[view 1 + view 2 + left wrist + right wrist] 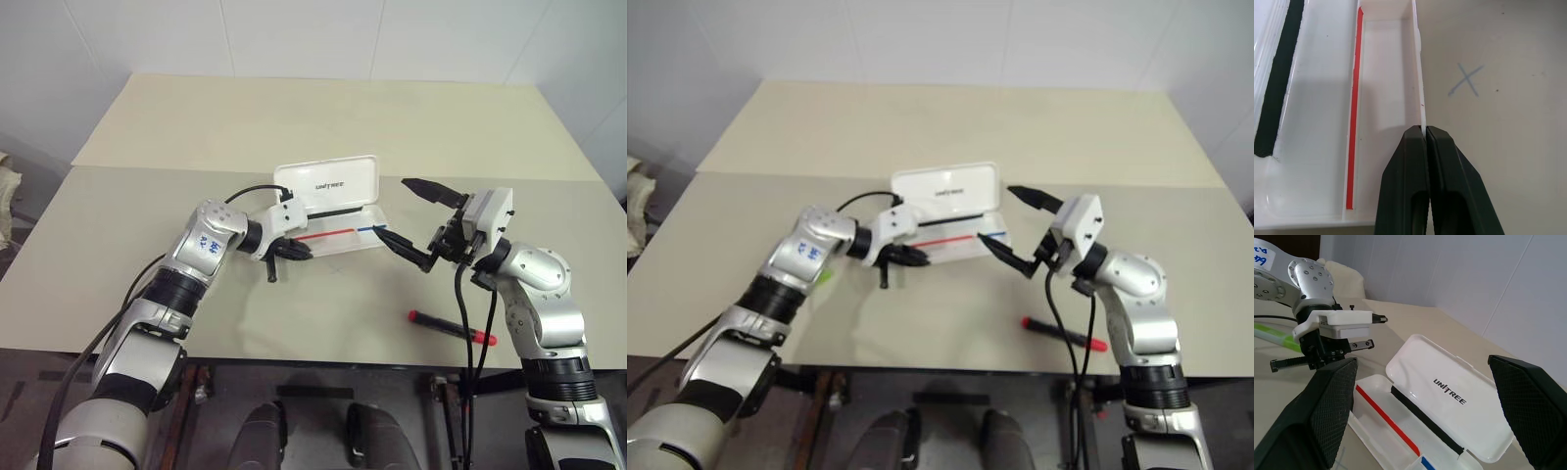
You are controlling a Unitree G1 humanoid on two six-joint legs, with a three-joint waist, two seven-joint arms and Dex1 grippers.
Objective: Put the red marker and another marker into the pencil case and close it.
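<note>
We see our left end effector (1426, 142) pressed shut, pinching the thin front wall of the pencil case (333, 201), which lies open on the surface (294, 117) w/ its lid up. Our right end effector (411, 217) is spread wide, in the air just beside the case's other end, holding nothing. The red marker (452, 327) lies on the surface below & near the right end effector, apart from the case, & the green marker (1276, 337) lies on the surface behind the left end effector.
</note>
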